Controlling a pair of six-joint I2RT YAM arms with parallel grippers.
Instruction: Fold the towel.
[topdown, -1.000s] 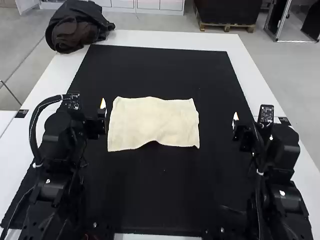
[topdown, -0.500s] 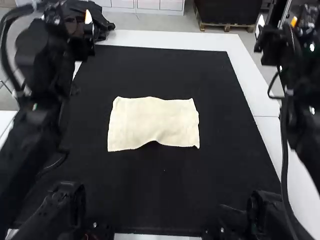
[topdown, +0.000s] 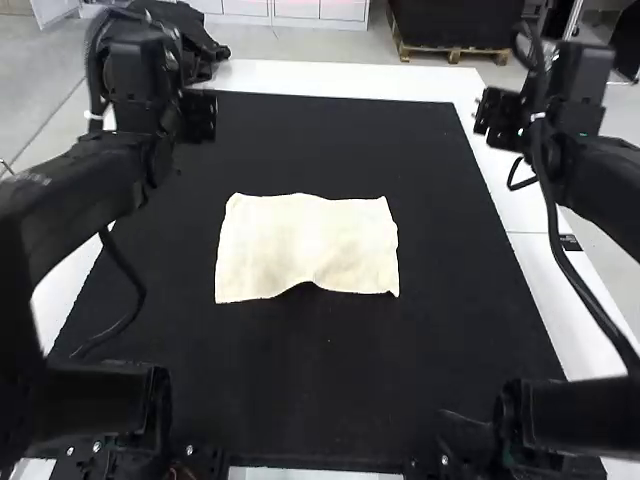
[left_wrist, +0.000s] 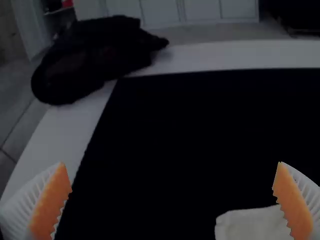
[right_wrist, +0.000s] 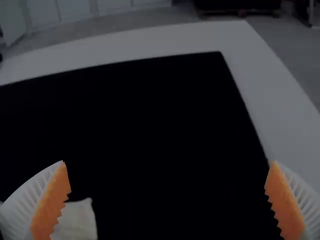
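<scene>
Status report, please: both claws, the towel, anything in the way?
Left claw open, empty. Right claw open, empty. Towel lies on black mat, near edge wavy. Nothing on it; dark bundle aside.

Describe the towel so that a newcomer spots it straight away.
Find the white table and the big black mat on it. Around the mat's middle lies the towel, a flat, wide rectangle whose near edge bows inward at the centre. Its pale cream colour sets it apart from the mat and from the dark bundle at the table's far left corner.
</scene>
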